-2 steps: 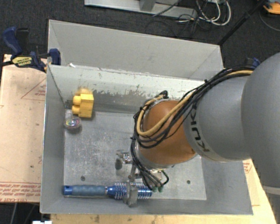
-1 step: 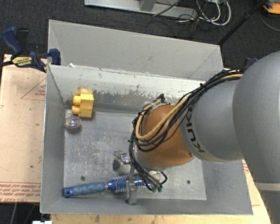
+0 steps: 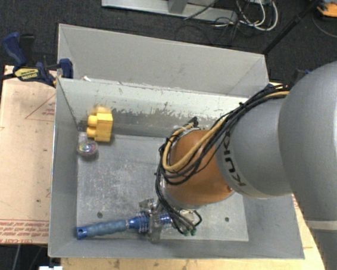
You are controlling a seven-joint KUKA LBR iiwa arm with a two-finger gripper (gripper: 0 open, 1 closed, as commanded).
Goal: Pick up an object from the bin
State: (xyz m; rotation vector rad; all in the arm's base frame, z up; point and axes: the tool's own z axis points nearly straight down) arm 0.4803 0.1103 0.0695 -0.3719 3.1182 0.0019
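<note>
A blue-handled tool (image 3: 105, 229) lies along the bin's front edge, with its handle pointing left. My gripper (image 3: 154, 218) is low over the bin floor at the tool's right end, and it touches or overlaps that end. The orange cover above hides most of the gripper. A yellow toy block (image 3: 100, 124) stands far off in the back left corner. Just in front of the block lies a small round clear thing (image 3: 87, 147).
The arm comes in from the right and covers the right half of the bin. Black and yellow cables loop around the orange cover. Bare bin floor lies between the blue tool and the yellow block.
</note>
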